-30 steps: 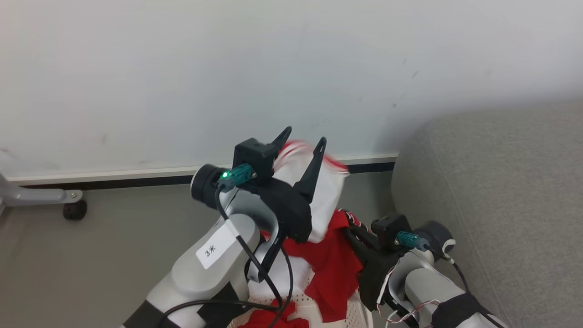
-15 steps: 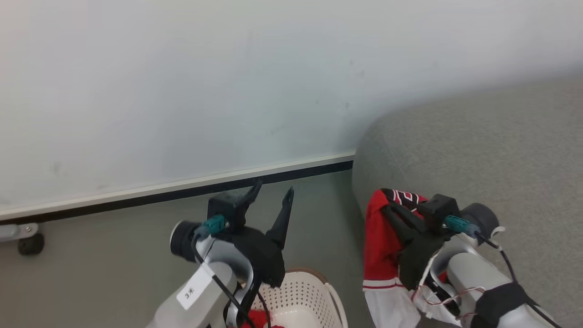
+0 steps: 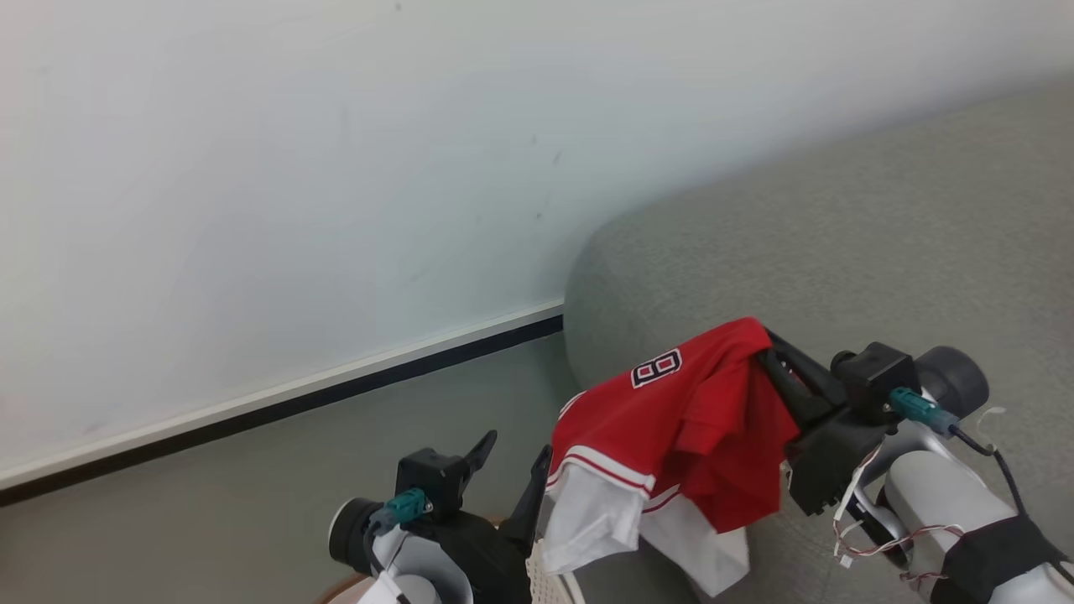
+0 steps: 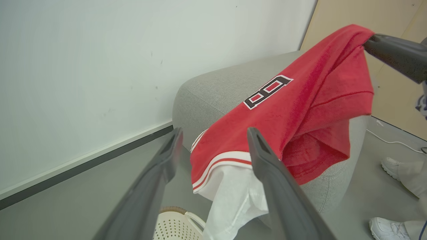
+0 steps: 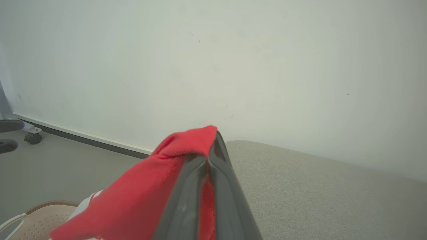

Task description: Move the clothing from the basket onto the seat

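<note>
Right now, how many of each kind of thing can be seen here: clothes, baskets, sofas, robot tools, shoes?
Red jersey: 1
Laundry basket: 1
Grey sofa: 1
Tools: 2, left tool open, right tool shut on the jersey
White shoes: 2, upper shoe, lower shoe
Total: 7

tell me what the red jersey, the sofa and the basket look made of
Jersey: soft, thin matte knit, probably synthetic sportswear; it drapes and folds limply. Sofa: grey woven upholstery fabric, matte, with a fine visible weave. Basket: cream moulded plastic, judging by its regular punched holes; its brown rim looks woven, though it may be moulded too.
</note>
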Available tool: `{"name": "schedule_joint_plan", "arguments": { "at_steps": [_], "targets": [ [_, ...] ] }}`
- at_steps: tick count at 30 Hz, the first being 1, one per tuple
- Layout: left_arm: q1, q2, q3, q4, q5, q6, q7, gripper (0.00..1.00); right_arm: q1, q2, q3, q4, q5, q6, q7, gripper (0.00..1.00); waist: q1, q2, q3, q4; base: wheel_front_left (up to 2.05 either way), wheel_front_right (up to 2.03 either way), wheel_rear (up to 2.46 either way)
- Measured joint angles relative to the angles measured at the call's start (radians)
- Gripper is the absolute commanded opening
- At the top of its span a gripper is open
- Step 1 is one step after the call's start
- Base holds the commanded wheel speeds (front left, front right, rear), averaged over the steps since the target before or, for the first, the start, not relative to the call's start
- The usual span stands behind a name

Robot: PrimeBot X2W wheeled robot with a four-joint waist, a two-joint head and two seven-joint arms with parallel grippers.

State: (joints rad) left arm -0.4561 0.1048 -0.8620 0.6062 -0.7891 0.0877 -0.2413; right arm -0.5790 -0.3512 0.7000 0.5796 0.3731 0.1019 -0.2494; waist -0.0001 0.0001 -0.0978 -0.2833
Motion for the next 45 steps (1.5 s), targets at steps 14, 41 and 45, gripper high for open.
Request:
{"name": "schedule_joint_plan", "arguments": {
  "at_steps": [14, 41, 45],
  "targets": [
    [0.053, -0.016, -0.015, -0.039, 0.03, 0.001, -0.008, 1.0, 0.036, -0.123, -0.056, -0.164, -0.009, -0.023, -0.002, 0.0, 0.0, -0.0001, -0.016, -0.135, 0.0, 0.0, 0.0],
    [-0.018, 0.039, -0.023, -0.206, 0.172, 0.018, -0.008, 1.0, -0.401, -0.226, -0.24, -0.088, 0.058, -0.012, 0.069, 0.0, 0.0003, 0.0, 0.206, -0.078, 0.0, 0.0, 0.0],
    [-0.048, 0.057, -0.017, -0.247, 0.194, 0.023, -0.008, 1.0, -0.524, -0.238, -0.257, -0.041, 0.054, -0.008, 0.091, 0.0, 0.0003, 0.0, 0.27, -0.056, 0.0, 0.0, 0.0]
  ]
}}
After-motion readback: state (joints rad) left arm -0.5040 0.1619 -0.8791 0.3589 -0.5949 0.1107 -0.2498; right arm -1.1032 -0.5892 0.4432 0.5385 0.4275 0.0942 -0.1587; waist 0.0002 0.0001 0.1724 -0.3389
